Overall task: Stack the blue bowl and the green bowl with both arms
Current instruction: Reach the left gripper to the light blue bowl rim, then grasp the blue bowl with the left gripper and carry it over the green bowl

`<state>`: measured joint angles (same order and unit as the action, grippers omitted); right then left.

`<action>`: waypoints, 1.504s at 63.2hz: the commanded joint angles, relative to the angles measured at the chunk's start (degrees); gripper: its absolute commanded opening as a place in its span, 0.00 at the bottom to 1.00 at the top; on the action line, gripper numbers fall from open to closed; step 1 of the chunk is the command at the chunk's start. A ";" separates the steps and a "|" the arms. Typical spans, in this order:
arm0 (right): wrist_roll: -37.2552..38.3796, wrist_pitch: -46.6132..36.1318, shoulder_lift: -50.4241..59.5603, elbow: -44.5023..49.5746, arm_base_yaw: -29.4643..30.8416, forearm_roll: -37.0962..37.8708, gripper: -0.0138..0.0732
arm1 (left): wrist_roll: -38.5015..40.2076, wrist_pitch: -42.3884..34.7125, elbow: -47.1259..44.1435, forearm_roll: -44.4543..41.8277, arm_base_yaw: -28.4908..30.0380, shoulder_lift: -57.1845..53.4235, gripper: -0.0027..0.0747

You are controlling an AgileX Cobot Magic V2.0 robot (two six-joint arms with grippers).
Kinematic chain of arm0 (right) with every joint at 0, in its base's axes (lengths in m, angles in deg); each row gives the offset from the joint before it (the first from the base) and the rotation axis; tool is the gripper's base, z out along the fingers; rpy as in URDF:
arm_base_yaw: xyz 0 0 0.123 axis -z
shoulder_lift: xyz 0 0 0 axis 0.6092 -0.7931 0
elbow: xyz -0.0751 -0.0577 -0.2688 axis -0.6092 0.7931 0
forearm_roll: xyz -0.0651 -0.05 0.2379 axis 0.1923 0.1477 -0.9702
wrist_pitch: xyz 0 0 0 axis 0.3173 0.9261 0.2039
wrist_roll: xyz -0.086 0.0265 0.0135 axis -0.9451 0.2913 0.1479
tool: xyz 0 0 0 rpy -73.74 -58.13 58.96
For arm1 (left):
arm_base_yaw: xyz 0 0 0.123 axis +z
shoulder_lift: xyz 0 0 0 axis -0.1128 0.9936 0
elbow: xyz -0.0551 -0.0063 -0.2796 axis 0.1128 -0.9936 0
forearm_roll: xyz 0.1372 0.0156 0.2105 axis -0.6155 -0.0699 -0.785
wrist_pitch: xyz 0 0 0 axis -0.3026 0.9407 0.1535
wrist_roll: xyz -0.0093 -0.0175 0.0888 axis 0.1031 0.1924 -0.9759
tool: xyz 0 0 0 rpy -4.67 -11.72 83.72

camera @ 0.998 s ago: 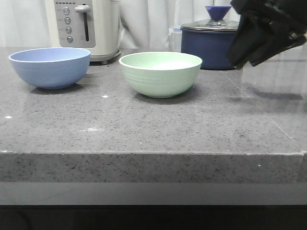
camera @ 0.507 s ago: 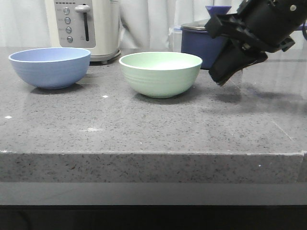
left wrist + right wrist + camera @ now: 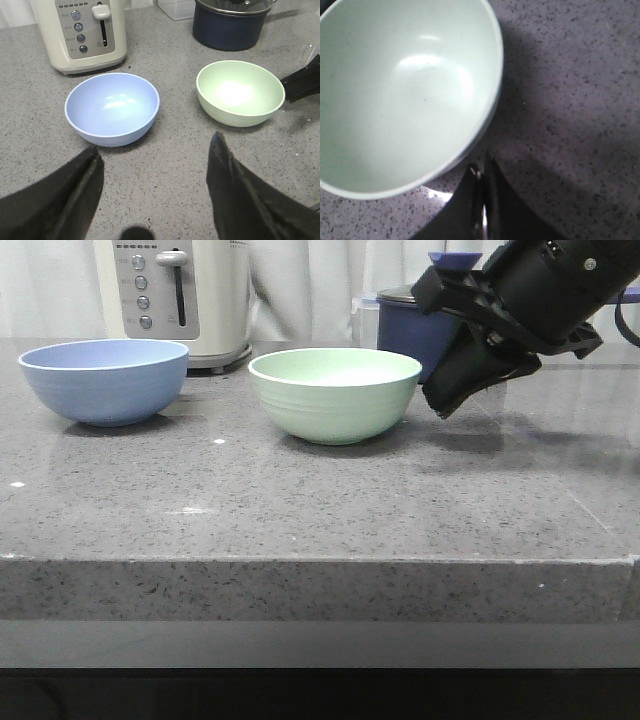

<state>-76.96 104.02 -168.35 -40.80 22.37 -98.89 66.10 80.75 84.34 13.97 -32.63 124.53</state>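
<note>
The blue bowl [image 3: 104,380] stands upright at the left of the counter, also in the left wrist view [image 3: 112,108]. The green bowl [image 3: 335,393] stands upright in the middle, also in the left wrist view [image 3: 240,92] and filling the right wrist view [image 3: 400,90]. My right gripper [image 3: 437,400] is shut and empty, tilted down just right of the green bowl's rim [image 3: 482,167], apart from it. My left gripper [image 3: 156,155] is open and empty, above the counter in front of both bowls. It is out of the front view.
A cream toaster [image 3: 175,295] stands behind the blue bowl. A dark navy lidded saucepan [image 3: 412,325] stands behind the green bowl, partly hidden by my right arm [image 3: 545,290]. The counter's front edge [image 3: 320,562] runs across the front view.
My right gripper has come down and leftward from the upper right to beside the green bowl's right rim. The bowls have not moved.
</note>
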 commanded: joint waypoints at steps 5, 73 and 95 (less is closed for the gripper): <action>-0.74 -2.17 2.03 -1.61 -0.01 -1.80 0.12 | 0.00 -4.12 1.78 0.38 -0.51 0.30 0.60; -0.74 -1.66 2.03 -1.61 -0.01 -1.80 0.12 | -8.33 10.92 32.32 21.80 23.93 49.33 0.60; -0.74 -1.34 2.03 -1.61 -0.01 -1.80 0.12 | -8.33 10.77 37.67 24.16 23.93 59.78 0.53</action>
<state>-77.05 103.96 -168.35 -40.80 22.37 -99.10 58.02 93.81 119.85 36.16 -8.73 185.72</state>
